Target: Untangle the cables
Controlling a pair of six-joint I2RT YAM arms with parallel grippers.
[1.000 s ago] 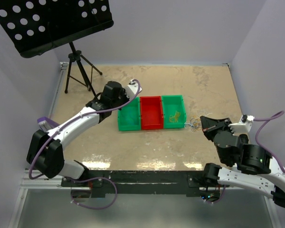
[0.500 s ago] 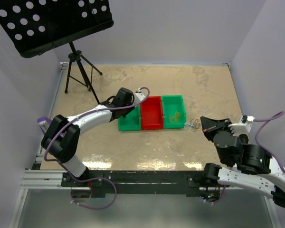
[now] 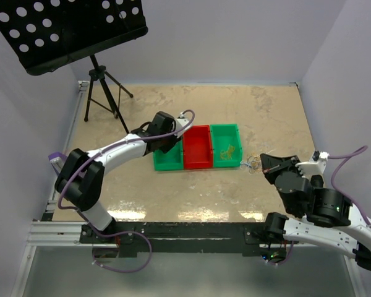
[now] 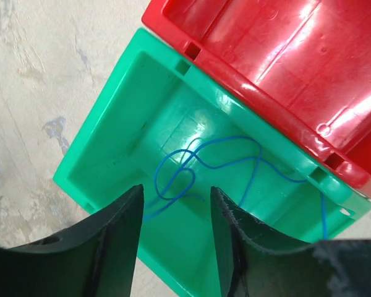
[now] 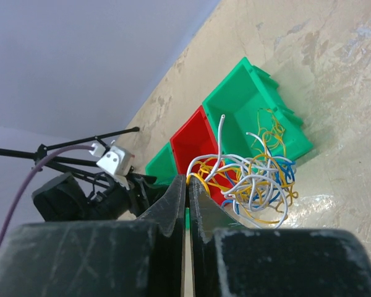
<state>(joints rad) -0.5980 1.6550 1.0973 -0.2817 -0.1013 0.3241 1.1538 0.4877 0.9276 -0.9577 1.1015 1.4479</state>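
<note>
"What has shifted since a moment ago?"

"The left arm has come down; its left gripper (image 3: 167, 146) now hangs over the left green bin (image 3: 167, 162), and its jaws, shut before, have parted; the right arm has barely stirred."

"And from above?"

"Three bins stand in a row on the table (image 3: 266, 111): that green one, the red bin (image 3: 196, 148), the right green bin (image 3: 226, 146); just to their right the right gripper (image 3: 262, 164) has the tangle of cables (image 3: 252, 162) at its tip."

"The left wrist?"

"Its fingers (image 4: 114, 244) stand apart with nothing between them; below them a blue cable (image 4: 204, 166) lies looped on the green bin's floor."

"The right wrist?"

"Its fingers (image 5: 171, 207) are pressed together, pinching the white, yellow and blue tangle; behind it a loose yellow cable (image 5: 269, 133) lies in the right green bin."
</note>
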